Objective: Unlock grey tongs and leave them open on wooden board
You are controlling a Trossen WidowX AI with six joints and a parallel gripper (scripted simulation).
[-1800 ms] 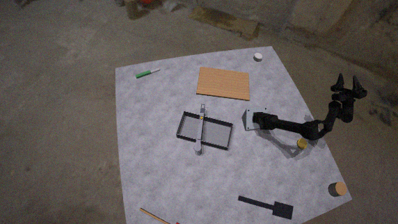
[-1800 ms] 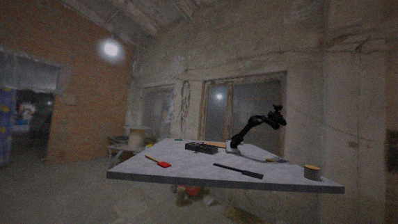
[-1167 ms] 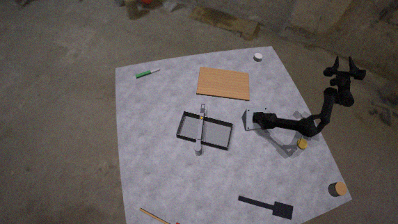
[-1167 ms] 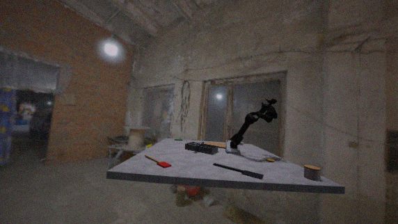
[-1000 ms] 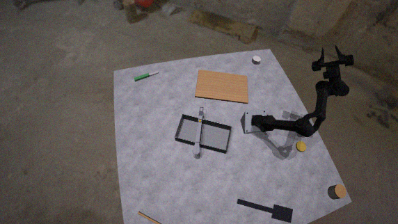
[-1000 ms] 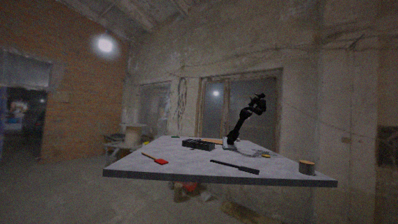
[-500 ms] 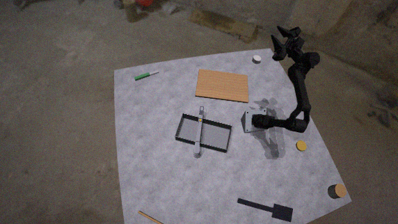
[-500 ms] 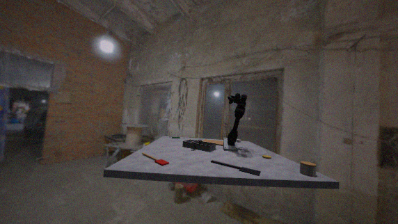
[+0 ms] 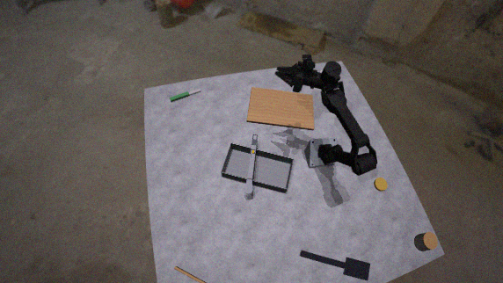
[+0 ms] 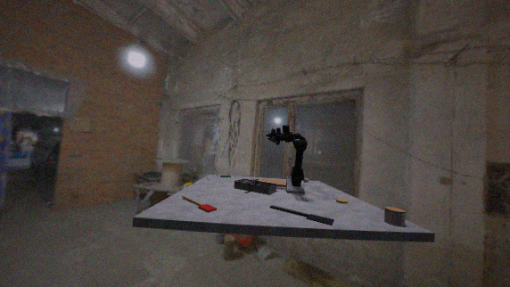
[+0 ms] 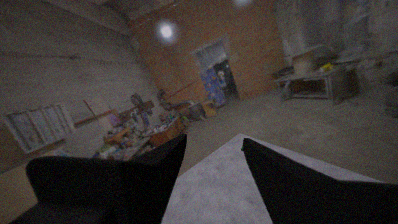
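The grey tongs [image 9: 251,169] lie across the roasting tin [image 9: 268,186] [image 10: 263,189], with both ends reaching past its long walls; a yellow dot marks them near the far wall. Their arms look closed together. In the exterior view they are too small to make out well. The wooden board [image 9: 281,107] [image 10: 275,182] lies flat behind the tin, with nothing on it. My gripper [image 9: 277,72] [image 10: 268,137] [image 11: 214,140] is open and empty, raised high over the table and pointing sideways, far from the tongs. The wrist view shows a gap between the fingertips.
A green-handled tool [image 9: 179,97] lies at the far left. A black spatula [image 9: 357,268] [image 10: 320,218], a red spatula [image 10: 207,208], a yellow disc [image 9: 381,184] [image 10: 341,200] and a dark can with an orange top [image 9: 426,241] [image 10: 395,217] are well away from the tin.
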